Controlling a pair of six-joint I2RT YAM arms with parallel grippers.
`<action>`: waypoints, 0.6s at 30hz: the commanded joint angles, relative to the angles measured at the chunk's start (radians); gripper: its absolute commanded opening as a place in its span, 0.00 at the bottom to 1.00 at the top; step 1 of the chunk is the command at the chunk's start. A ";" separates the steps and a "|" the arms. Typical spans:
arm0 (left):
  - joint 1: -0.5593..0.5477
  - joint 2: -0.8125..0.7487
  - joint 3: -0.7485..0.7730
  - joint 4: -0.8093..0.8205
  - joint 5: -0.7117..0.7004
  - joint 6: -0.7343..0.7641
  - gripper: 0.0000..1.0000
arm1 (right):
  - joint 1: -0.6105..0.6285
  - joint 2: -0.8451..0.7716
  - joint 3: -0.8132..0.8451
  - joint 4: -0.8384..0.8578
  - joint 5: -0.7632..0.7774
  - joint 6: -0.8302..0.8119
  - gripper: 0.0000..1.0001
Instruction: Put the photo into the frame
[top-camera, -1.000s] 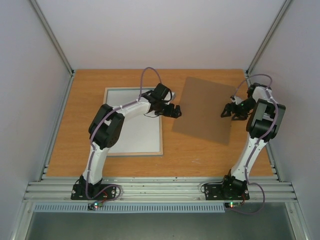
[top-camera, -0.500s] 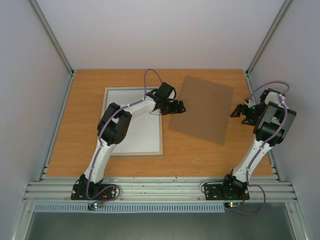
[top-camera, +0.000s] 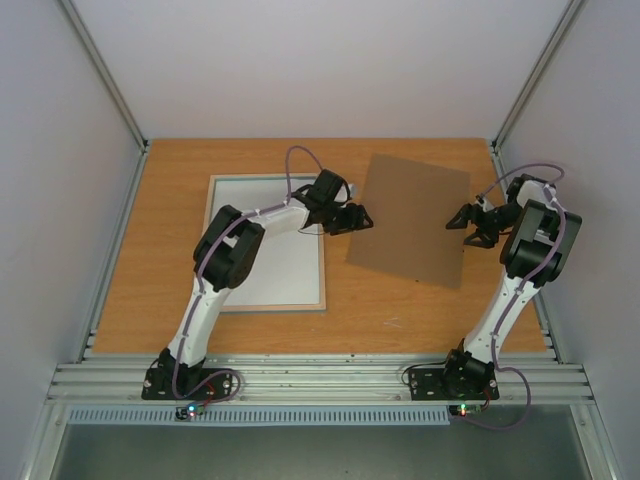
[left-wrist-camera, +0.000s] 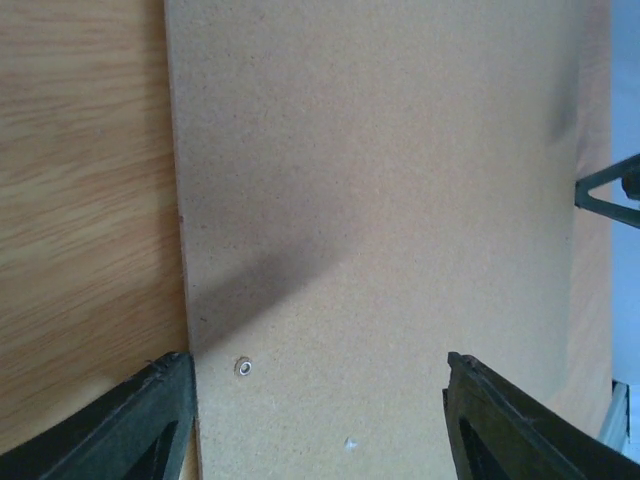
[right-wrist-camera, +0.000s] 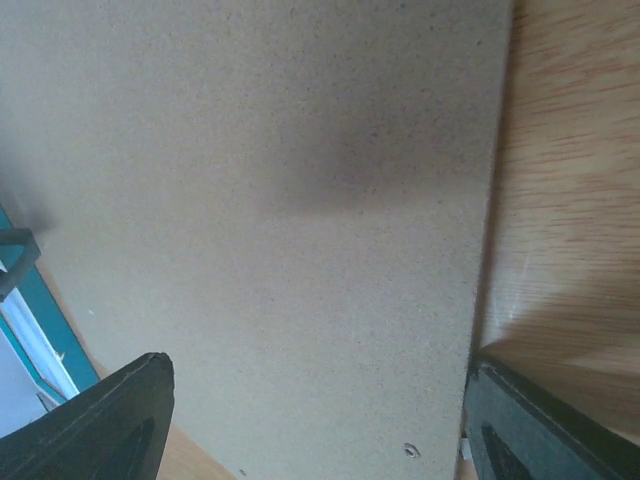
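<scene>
The frame lies flat on the left of the table, its pale wood edge around a whitish inside. The photo is out of view. A flat brown backing board lies tilted to the right of the frame. My left gripper hovers open over the board's left edge, with the board below its fingers. My right gripper stands open at the board's right edge; one finger is past that edge, the other over the board. Neither gripper holds anything.
The frame's turquoise edge shows beyond the board in the right wrist view. Bare wooden table lies in front of the board. Side walls and metal rails close in the table.
The right gripper drew back to the right, then returned to the board's right edge. The board slid slightly left and back right. The left gripper moved a little right and its jaws narrowed.
</scene>
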 joint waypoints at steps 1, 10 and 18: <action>-0.031 -0.073 -0.086 0.179 0.161 -0.060 0.67 | 0.018 0.052 -0.026 -0.020 -0.048 -0.001 0.78; -0.030 -0.276 -0.222 0.213 0.156 -0.011 0.65 | 0.078 0.005 -0.085 -0.025 -0.140 -0.013 0.75; 0.029 -0.424 -0.471 0.106 0.161 0.067 0.65 | 0.198 -0.024 -0.146 0.025 -0.193 0.023 0.75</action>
